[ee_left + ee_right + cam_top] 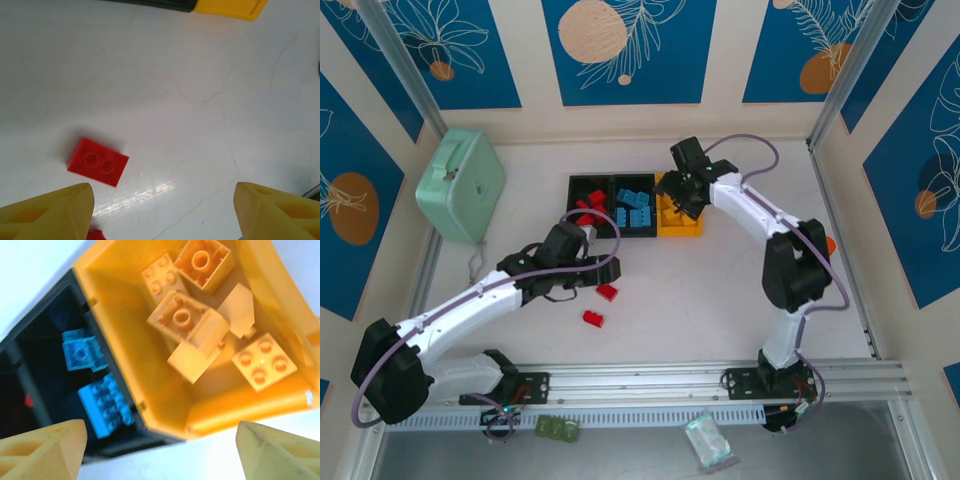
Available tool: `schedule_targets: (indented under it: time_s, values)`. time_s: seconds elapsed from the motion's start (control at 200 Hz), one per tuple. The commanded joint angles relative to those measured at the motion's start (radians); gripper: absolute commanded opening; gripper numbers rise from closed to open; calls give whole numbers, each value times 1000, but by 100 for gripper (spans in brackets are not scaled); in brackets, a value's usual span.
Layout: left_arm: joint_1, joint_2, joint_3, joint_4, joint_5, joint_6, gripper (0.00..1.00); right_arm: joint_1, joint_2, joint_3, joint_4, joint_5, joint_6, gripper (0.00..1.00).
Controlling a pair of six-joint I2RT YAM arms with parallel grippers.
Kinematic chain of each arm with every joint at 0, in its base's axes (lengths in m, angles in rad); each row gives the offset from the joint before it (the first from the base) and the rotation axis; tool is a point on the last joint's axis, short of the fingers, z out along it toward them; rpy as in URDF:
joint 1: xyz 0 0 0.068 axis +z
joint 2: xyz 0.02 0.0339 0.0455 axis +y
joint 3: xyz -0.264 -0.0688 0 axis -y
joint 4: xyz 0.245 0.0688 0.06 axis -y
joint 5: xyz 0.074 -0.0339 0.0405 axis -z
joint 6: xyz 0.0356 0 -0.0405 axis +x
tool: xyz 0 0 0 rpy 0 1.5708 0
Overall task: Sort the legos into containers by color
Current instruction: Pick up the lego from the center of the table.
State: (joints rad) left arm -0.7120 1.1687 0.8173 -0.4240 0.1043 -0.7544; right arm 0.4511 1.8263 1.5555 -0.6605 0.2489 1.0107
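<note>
Red lego (97, 161) low left in left wrist frame, off-centre toward one finger of wide, empty left gripper (162, 190): likely shoved, not pinched, on closing. Right gripper (160, 426) wide, empty over yellow-orange bin (240, 407).

Mint-green case (460, 185) on white table (720, 290)

The bins (613, 179) are set in a row at the far middle of the table (720, 300), joined side by side. Bricks (635, 208) are held in the left bin (571, 195), the middle bin (635, 238) and the right bin (682, 233). A case (460, 185) is placed far left, well apart from the row. Two more are left on the table before the left bin: the far brick (607, 292), and the near brick (592, 319) just before it, slightly left. The left gripper (162, 205) is held above the table beside these. The right gripper (160, 445) is held over the right bin.
</note>
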Motion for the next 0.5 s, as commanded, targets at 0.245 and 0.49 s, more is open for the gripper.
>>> schedule_targets:
  time_s: [0.245, 0.49]
  values:
    - [-6, 28, 60, -190, -37, 181, 74, 43, -337, -361, 163, -241, -186, 78]
    - [-6, 171, 179, -321, -46, 385, 71, 60, -542, -638, 172, -482, -312, 78]
